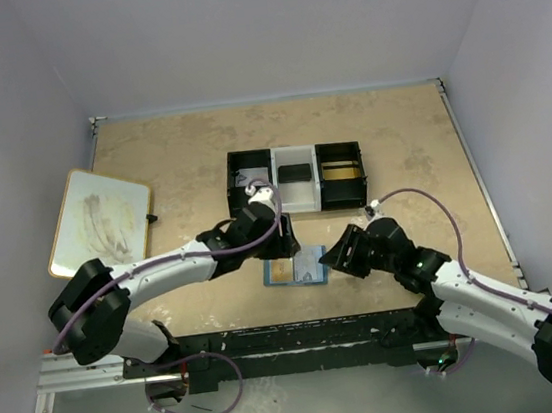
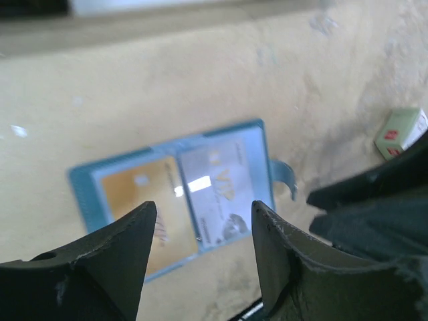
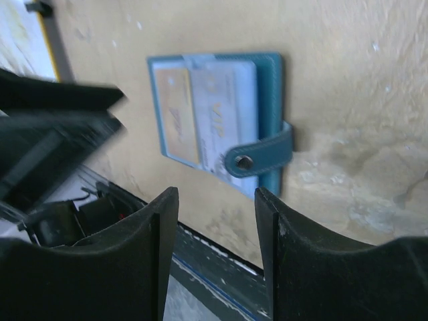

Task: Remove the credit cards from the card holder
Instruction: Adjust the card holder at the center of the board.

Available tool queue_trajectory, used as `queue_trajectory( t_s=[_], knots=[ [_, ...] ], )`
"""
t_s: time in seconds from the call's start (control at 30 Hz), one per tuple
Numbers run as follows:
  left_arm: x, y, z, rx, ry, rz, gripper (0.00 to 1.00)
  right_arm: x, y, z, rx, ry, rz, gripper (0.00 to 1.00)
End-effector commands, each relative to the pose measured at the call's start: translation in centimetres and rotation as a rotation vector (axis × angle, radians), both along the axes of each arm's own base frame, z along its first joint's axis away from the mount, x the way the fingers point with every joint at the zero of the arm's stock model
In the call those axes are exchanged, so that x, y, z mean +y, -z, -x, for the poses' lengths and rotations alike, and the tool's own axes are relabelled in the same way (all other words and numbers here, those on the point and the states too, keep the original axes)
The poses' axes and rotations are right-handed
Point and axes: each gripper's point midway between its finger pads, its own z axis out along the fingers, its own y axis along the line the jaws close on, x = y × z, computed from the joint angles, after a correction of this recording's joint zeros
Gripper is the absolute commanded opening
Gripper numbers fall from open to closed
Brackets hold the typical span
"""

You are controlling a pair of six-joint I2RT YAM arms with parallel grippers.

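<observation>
Left wrist, right wrist: jaws apart, empty

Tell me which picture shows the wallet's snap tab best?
Right wrist view: the snap tab is close and whole, stud showing. Left wrist view shows only its curled end; in the top view it's too small.

Tan bench (image 1: 400,151): open blue card holder (image 1: 294,266) nr front edge, compartment tray (image 1: 296,179) behind, white board (image 1: 98,220) at left.
</observation>
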Motion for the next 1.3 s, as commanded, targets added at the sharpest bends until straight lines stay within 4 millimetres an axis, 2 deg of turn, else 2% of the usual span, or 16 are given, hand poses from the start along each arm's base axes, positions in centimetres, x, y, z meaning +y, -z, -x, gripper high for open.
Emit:
queue_trajectory(
  t_s=[0.0,0.1,0.27,0.33,0.47,0.67,0.77,0.9,1.0,1.13,1.27],
  knots=[
    [2.1,-0.6,-3.3,-0.067,0.012,-0.115,0.57,2.4,-1.0,1.9,-0.019,-0.124,-0.174,0.53],
    [2.2,0.7,-4.4,-0.048,0.029,-0.156,0.57,3.1,-0.8,3.3,-0.01,-0.203,-0.222,0.53],
    [-0.5,2.0,-4.4,-0.028,0.222,-0.142,0.57,3.4,1.5,4.7,0.062,-0.273,-0.188,0.54],
    [-1.1,2.1,-4.6,-0.029,0.263,-0.146,0.57,3.1,2.6,5.1,0.081,-0.266,-0.175,0.59],
    [-1.3,3.2,-5.0,-0.018,0.3,-0.191,0.57,3.3,2.8,5.5,0.077,-0.275,-0.227,0.65],
    [-1.0,4.7,-4.1,0.026,0.36,-0.235,0.57,3.7,3.6,5.2,0.12,-0.266,-0.225,0.68],
    [-0.8,5.3,-3.1,0.064,0.376,-0.229,0.57,3.5,4.3,4.2,0.181,-0.174,-0.203,0.68],
    [-0.1,4.1,-1.9,0.038,0.306,-0.134,0.58,3.1,4.2,2.2,0.19,-0.013,-0.259,0.71],
    [0.1,3.9,-0.8,0.057,0.281,-0.073,0.58,2.5,4.0,0.8,0.176,0.044,-0.274,0.71],
    [0.9,4.7,0.6,0.085,0.258,-0.046,0.58,2.1,3.7,-0.7,0.148,0.031,-0.246,0.71],
    [0.2,4.3,2.2,0.086,0.25,-0.004,0.58,2.6,3.5,-2.3,0.126,-0.024,-0.18,0.71]
  ],
)
